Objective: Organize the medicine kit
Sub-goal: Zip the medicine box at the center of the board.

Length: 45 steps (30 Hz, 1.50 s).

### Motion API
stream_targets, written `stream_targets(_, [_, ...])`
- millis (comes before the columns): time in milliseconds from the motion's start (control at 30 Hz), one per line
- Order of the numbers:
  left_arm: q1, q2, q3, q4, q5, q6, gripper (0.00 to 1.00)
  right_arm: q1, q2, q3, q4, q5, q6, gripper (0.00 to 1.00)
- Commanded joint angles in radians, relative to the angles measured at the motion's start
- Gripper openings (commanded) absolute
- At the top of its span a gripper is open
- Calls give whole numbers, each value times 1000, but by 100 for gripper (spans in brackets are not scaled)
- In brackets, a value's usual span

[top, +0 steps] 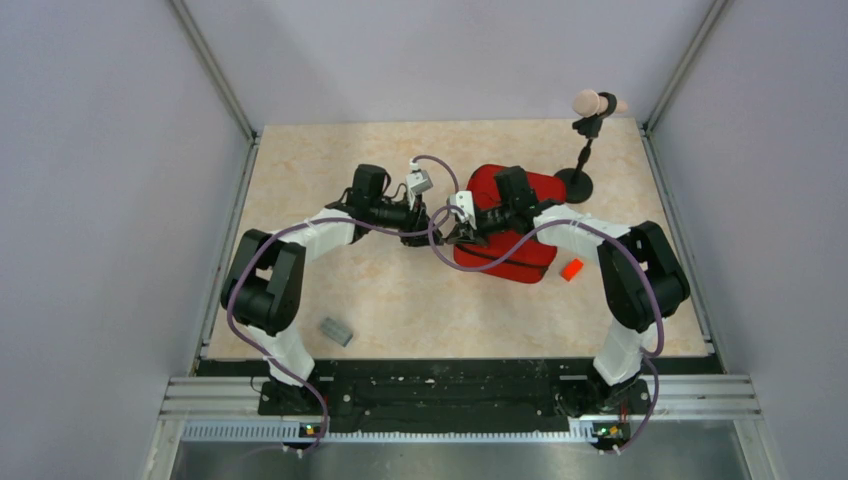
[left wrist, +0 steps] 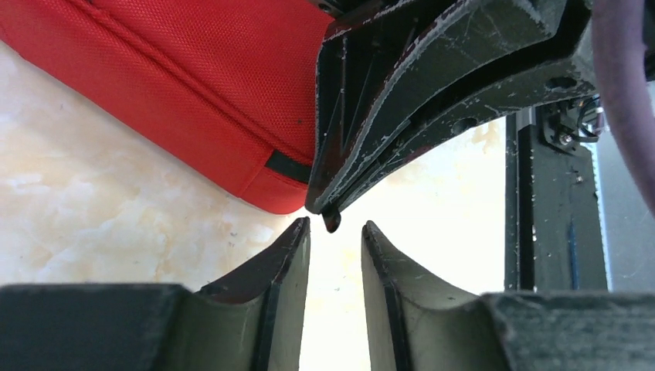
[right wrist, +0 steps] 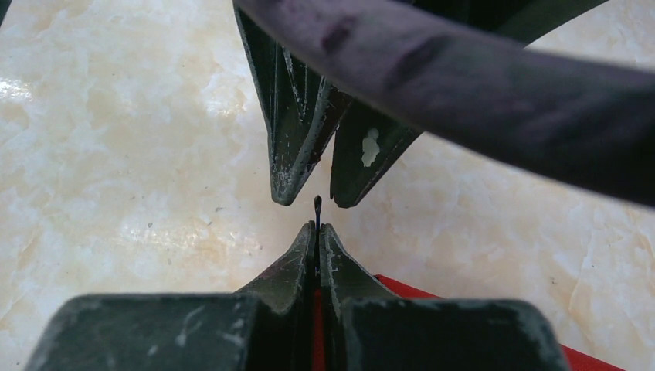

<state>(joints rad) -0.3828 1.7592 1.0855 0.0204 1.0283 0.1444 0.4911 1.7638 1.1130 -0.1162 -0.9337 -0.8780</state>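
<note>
Red, soft and rectangular, the zip-pouch medicine kit (top: 545, 190) lies right of centre on the far half of the beige marbled tabletop (top: 300, 160). Its far right corner is near the round base of a black stand with a pinkish head (top: 588, 104). A small orange-red block (top: 571, 269) lies just beside its near right corner. Open tabletop stretches to the left and towards the arms, where only a small grey block (top: 337, 331) lies near the front edge.

Both arms meet at the kit's left end. The right gripper (right wrist: 317, 229) has its jaws pressed together on a thin black tab (right wrist: 317, 204) that sticks up past its fingertips. The left gripper (left wrist: 336, 232) faces it tip to tip, jaws a little apart with nothing between them, the tab just beyond their tips.

From above, the arms and purple cables (top: 440, 170) cover much of the kit's top, but its dark zip seam can be made out along the near side. What the tab joins is hidden by the fingers. In both wrist views the kit is cut off at the frame edge.
</note>
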Motion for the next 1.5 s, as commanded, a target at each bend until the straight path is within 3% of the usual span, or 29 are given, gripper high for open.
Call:
stream_targets(0, [5, -7, -6, -38, -1, 107, 40, 9, 19, 5, 67, 20, 1, 0])
stream_targets(133, [2, 31, 20, -50, 4, 127, 43, 8, 20, 6, 64, 12, 1, 0])
stream_targets(367, [11, 69, 55, -33, 22, 65, 40, 8, 18, 15, 24, 2, -25, 0])
stream_targets(533, [123, 42, 19, -35, 109, -69, 44, 8, 9, 33, -101, -34, -164, 0])
stream_targets(667, [178, 96, 65, -30, 92, -247, 49, 12, 13, 57, -203, -67, -302, 0])
stream_targets(833, [125, 238, 251, -30, -13, -522, 49, 28, 25, 115, -377, -68, -553, 0])
stream_targets(1000, [41, 309, 368, -87, -105, -582, 56, 34, 53, 173, -536, -50, -769, 0])
stream_targets(1233, [-28, 462, 566, -334, -97, -510, 61, 41, 81, 213, -622, -45, -858, 0])
stream_targets(1367, [-46, 499, 590, -343, -78, -493, 49, 48, 86, 218, -636, -39, -874, 0])
stream_targets(1467, [-44, 515, 585, -327, -30, -487, 19, 52, 83, 220, -652, -34, -876, 0])
